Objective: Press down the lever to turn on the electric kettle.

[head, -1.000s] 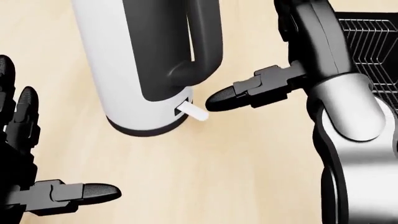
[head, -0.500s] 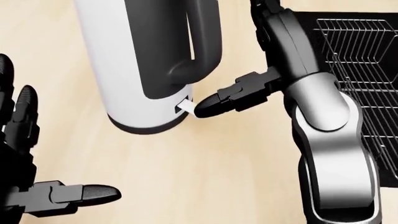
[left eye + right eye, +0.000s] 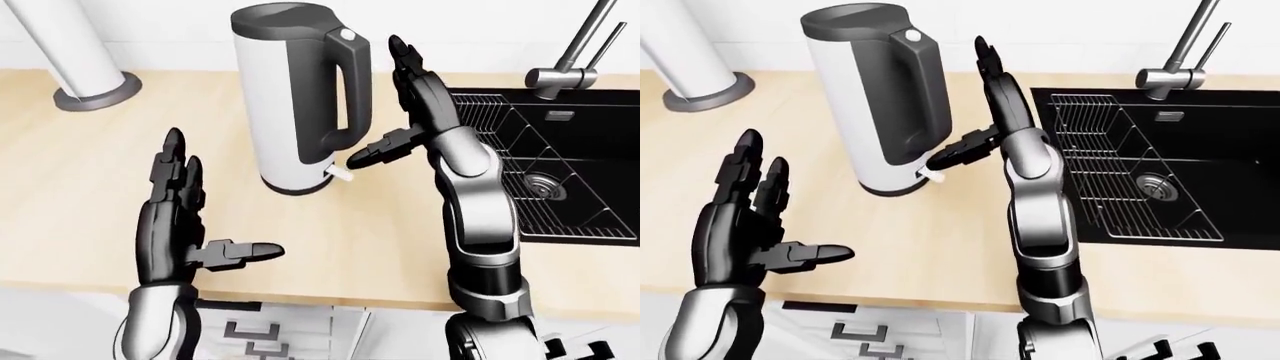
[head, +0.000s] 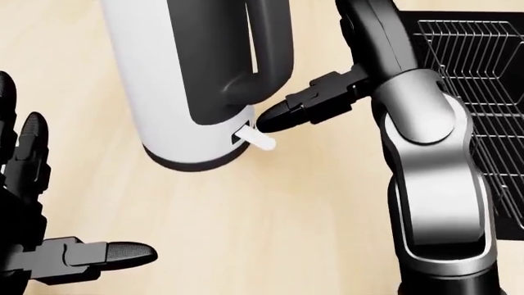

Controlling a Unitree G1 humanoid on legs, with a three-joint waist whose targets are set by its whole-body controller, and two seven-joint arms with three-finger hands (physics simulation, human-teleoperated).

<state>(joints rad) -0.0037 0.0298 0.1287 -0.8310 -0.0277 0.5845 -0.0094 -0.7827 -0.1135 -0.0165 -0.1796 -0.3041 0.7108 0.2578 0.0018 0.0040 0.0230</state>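
Note:
The electric kettle (image 3: 285, 105) is white with a dark grey handle and stands upright on the wooden counter (image 3: 90, 172). Its small white lever (image 4: 255, 139) sticks out at the foot of the handle, also in the left-eye view (image 3: 341, 175). My right hand (image 3: 395, 112) is open beside the handle, fingers pointing up. Its thumb tip (image 4: 272, 117) sits just above the lever, close to the kettle body. My left hand (image 3: 195, 214) is open and empty, lower left of the kettle and apart from it.
A black sink (image 3: 590, 202) with a wire rack (image 3: 500, 142) lies right of my right arm, with a grey faucet (image 3: 570, 56) above it. A white column with a grey base (image 3: 95, 90) stands at the upper left. The counter's edge (image 3: 330, 296) runs along the bottom.
My right thumb moved left to the lever, then rose to just above it. The right arm swung left with it. The left hand stayed still.

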